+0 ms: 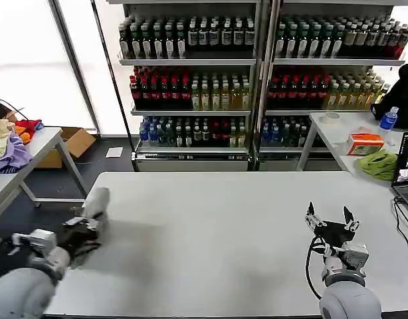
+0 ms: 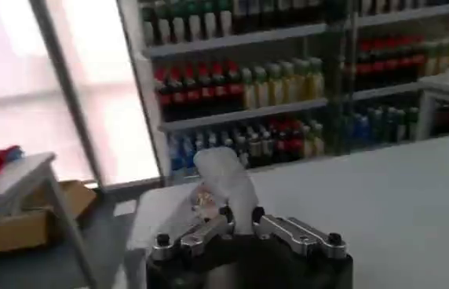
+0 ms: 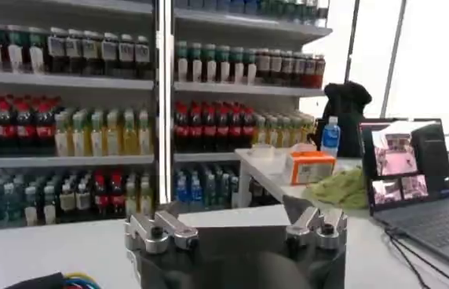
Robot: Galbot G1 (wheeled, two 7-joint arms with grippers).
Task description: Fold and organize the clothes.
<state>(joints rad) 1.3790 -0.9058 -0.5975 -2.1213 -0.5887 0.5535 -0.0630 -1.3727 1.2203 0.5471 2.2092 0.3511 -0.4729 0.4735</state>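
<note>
Grey T-shirt (image 1: 98, 203), bunched, is pinched in the closed left gripper (image 1: 84, 229) at the near left edge of the white desk (image 1: 217, 239), while the right gripper (image 1: 332, 222) hovers open near right, bottle shelves (image 1: 191, 86) far behind.

Three white tables (image 1: 224, 226), two grippers, one laptop (image 1: 407, 166), one lime-green cloth (image 1: 379, 163).

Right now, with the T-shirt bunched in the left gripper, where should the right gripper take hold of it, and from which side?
Probably the free end of the T-shirt sticking out beyond the left gripper, coming from the robot's right across the table: the near end is clamped, and the right gripper stands open.
</note>
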